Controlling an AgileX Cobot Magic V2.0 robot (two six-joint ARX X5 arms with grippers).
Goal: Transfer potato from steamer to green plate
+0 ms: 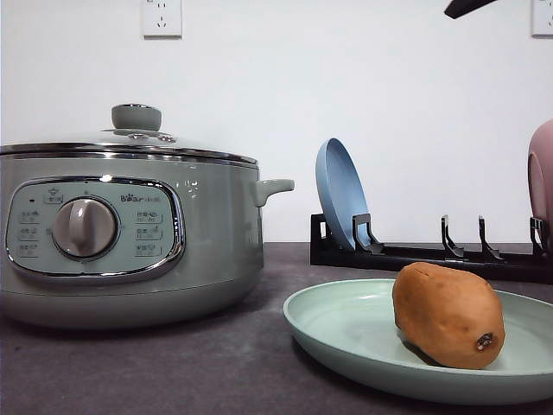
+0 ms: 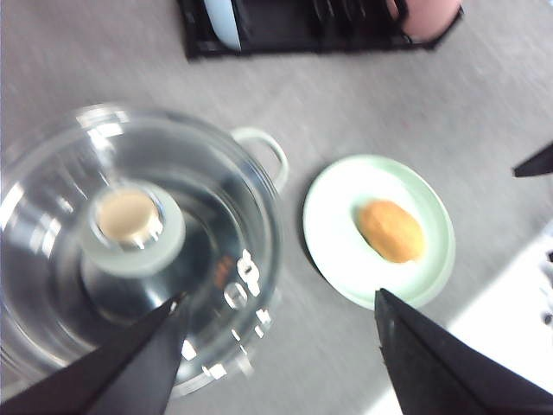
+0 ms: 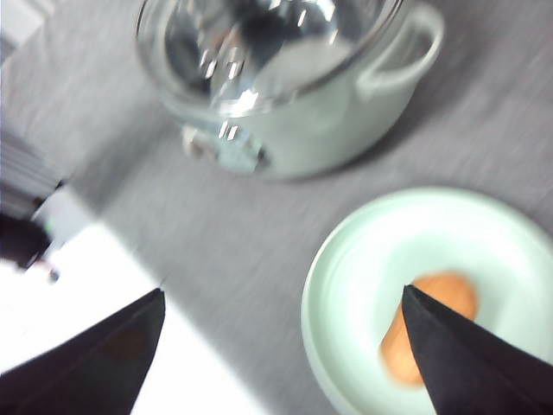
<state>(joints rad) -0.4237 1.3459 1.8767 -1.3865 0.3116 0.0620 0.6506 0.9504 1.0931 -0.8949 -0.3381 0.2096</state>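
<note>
The orange-brown potato [image 1: 448, 315] lies on the pale green plate [image 1: 346, 324] at the front right, its dark spot facing forward. The pale-green steamer [image 1: 130, 233] stands to the left with its glass lid [image 1: 130, 138] on. From above, my left gripper [image 2: 276, 346] hangs open high over the gap between the steamer [image 2: 130, 242] and the green plate [image 2: 333, 233], with the potato [image 2: 391, 230] on it. My right gripper [image 3: 285, 346] is open too, raised above the plate [image 3: 380, 259] and potato [image 3: 432, 324], holding nothing.
A black dish rack [image 1: 415, 255] stands at the back right with a blue plate [image 1: 340, 192] upright in it and a pink dish [image 1: 541, 177] at its right end. The grey tabletop runs between steamer and plate. A white wall with sockets is behind.
</note>
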